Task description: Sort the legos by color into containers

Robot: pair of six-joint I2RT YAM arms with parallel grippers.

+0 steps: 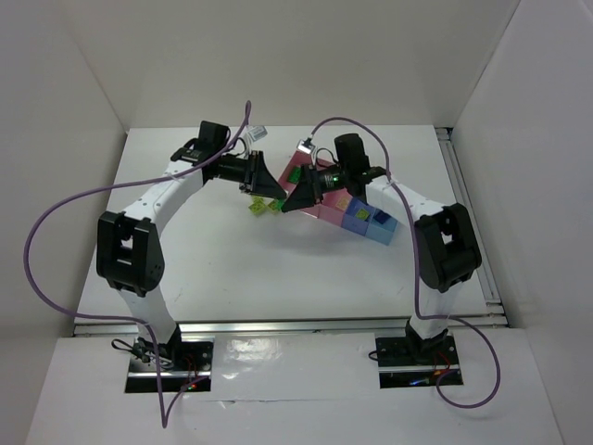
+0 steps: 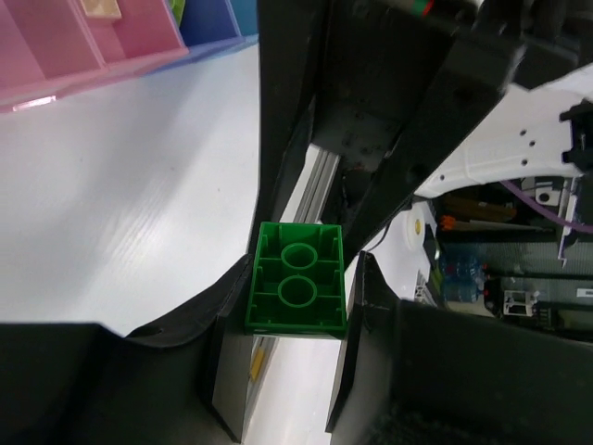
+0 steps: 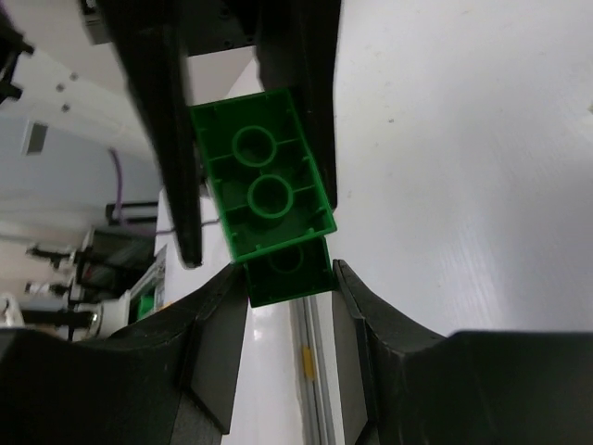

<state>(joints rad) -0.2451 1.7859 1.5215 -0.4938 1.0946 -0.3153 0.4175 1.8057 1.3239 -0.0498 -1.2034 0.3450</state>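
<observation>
Above the table both grippers meet tip to tip over two joined dark green legos. My left gripper (image 2: pixel 298 289) is shut on the larger green brick (image 2: pixel 296 278), whose hollow underside faces its camera. In the right wrist view that same larger brick (image 3: pixel 264 176) sits between the left fingers (image 3: pixel 162 120). A smaller, darker green brick (image 3: pixel 289 273) hangs from it, and my right gripper (image 3: pixel 289 278) is shut on that one. From above, the left gripper (image 1: pixel 267 184) and right gripper (image 1: pixel 295 199) hide most of both bricks. The containers are a pink tray (image 1: pixel 301 167), a periwinkle tray (image 1: pixel 357 221) and a light-blue tray (image 1: pixel 384 232).
Three yellow-green legos (image 1: pixel 255 208) (image 1: pixel 275 206) lie on the white table just below the grippers. A small yellow-green piece sits in the periwinkle tray. A metal rail (image 1: pixel 468 213) runs along the table's right edge. White walls enclose the back and sides.
</observation>
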